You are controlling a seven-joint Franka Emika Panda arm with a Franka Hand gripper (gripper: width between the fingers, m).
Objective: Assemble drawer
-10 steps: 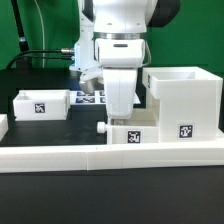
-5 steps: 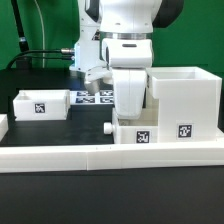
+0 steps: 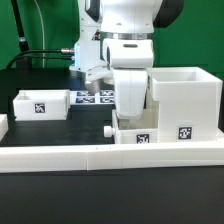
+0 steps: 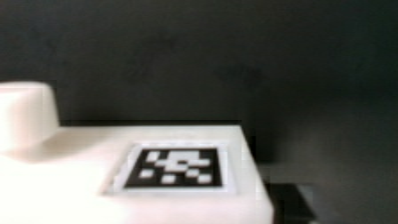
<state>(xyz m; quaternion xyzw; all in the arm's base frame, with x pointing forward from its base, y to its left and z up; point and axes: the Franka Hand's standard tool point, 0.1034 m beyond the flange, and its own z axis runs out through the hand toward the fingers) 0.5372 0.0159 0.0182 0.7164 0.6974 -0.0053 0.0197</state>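
Your small white plastic knobbed tray (image 3: 128,134) rests against the large white cube-like housing (image 3: 186,100), at its eight o'clock in the exterior view, with its knob pointing to nine. The gripper (image 3: 131,116) stands down over it, and you cannot tell whether it clamps the tray. The second white tray (image 3: 40,104) lies well apart at nine o'clock.

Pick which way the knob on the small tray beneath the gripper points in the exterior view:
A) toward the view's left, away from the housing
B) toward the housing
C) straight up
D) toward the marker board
A: the knob sticks out of the tray's end on the exterior view's left, on the side away from the housing, with the gripper down over that tray.
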